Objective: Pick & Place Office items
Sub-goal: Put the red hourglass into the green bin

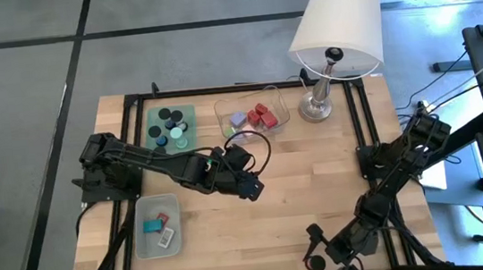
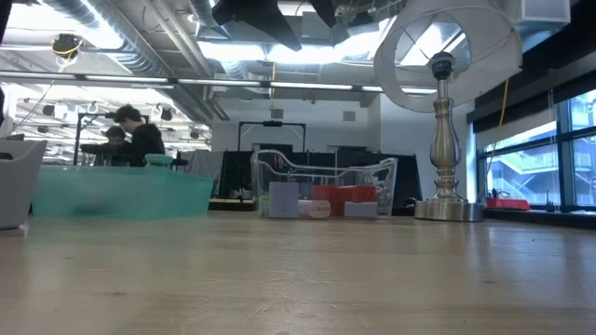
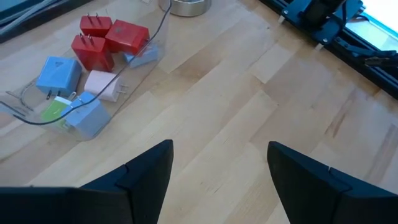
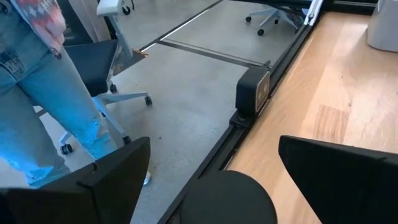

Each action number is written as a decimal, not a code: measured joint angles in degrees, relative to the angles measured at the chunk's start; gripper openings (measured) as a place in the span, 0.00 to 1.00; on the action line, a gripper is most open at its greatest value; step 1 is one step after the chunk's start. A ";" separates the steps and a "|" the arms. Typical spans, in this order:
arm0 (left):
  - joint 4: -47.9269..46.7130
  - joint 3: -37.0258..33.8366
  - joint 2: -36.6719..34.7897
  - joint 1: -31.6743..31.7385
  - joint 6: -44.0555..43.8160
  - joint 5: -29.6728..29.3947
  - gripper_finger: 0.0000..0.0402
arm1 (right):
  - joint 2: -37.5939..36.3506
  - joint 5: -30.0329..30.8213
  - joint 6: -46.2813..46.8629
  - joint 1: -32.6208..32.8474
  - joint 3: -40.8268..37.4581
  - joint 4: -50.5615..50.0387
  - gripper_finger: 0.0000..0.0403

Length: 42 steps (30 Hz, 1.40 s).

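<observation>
The office items lie in three places. Black and teal round caps (image 1: 171, 124) sit on the green mat (image 1: 153, 119). Red, lilac, pink and green blocks (image 3: 102, 43) fill the clear tray (image 1: 276, 100). A teal block, a red piece and a flat labelled rectangle (image 1: 166, 239) lie in the grey tray (image 1: 142, 246). My left gripper (image 1: 254, 190) hovers open over bare wood just near-side of the clear tray, with nothing between its fingers (image 3: 219, 149). My right gripper (image 1: 311, 240) is open at the table's near edge (image 4: 214, 146), beside a black round thing (image 4: 227, 196).
The white-shaded lamp (image 1: 331, 31) stands at the far right, its base (image 2: 447, 207) right of the clear tray (image 2: 321, 186). Black frame rails (image 1: 358, 114) border the tabletop. A person in jeans (image 4: 43, 93) stands by office chairs beyond the near edge. Bare wood (image 1: 309, 182) lies mid-table.
</observation>
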 joint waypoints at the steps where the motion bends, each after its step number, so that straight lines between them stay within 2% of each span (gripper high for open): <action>1: 0.00 0.00 0.00 0.00 0.00 0.00 0.64 | 0.06 0.00 0.08 -0.06 0.00 -0.06 0.89; 30: -0.02 0.00 0.00 0.00 0.46 0.13 0.64 | 2.40 0.63 8.77 -0.48 0.00 -5.20 0.88; 36: 0.00 0.00 0.00 0.00 0.46 0.11 0.64 | 2.40 0.63 8.74 -0.48 0.00 -5.18 0.77; 42: -0.02 0.00 0.00 0.00 0.46 0.07 0.64 | 2.40 0.35 8.75 -0.48 0.00 -5.15 0.58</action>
